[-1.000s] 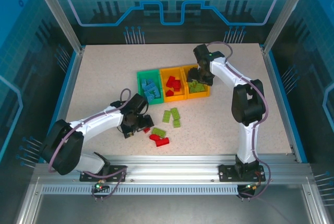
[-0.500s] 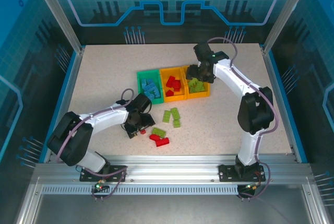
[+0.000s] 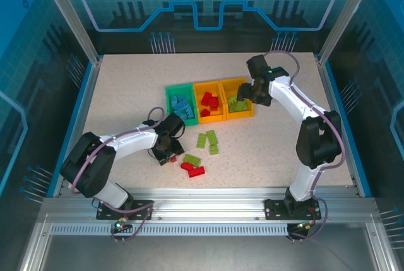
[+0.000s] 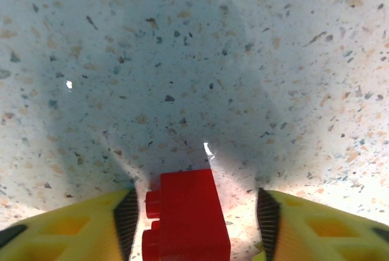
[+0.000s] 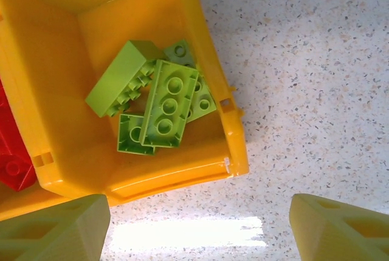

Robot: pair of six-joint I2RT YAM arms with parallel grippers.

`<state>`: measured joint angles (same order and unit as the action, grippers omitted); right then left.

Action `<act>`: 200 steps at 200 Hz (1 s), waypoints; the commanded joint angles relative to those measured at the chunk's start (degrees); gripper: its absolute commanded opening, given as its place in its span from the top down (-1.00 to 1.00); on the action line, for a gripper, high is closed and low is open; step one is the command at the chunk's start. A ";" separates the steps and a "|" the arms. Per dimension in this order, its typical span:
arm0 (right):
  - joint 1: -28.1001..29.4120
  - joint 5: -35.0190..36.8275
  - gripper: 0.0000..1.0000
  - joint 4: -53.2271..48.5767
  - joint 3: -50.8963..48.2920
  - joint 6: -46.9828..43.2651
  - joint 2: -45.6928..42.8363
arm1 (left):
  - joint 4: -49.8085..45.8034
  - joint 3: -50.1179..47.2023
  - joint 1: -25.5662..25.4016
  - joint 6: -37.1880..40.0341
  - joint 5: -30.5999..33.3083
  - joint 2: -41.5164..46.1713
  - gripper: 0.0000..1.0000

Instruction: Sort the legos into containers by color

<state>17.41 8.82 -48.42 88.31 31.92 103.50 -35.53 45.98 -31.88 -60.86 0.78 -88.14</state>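
Note:
A red lego (image 4: 185,215) lies on the table between the pads of my left gripper (image 4: 194,221). The jaws stand open, with a gap on the right side of the brick. In the top view the left gripper (image 3: 168,153) is low over the table, left of the loose bricks. The containers sit in a row: a green bin (image 3: 172,94) with blue legos, a middle orange bin (image 3: 210,118) with red legos, and a right orange bin (image 5: 206,42) with several lime legos (image 5: 164,103). My right gripper (image 5: 200,227) hangs open and empty by that bin's outer corner.
Loose lime legos (image 3: 209,139) and another lime one (image 3: 192,159) lie in front of the bins, with red legos (image 3: 193,170) beside them. Bare speckled table stretches to the right of the bins and behind them.
The right gripper has drawn back rightward from over the right bin to its outer edge. The left gripper shifted slightly to straddle the red lego.

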 commanded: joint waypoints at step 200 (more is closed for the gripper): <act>-2.90 0.91 0.20 6.16 -1.99 -8.55 9.23 | -5.84 42.38 0.47 27.89 7.27 -12.39 0.42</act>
<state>14.46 11.31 -44.66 87.35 24.40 112.92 -40.05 82.24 -31.83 -41.23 8.34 -95.15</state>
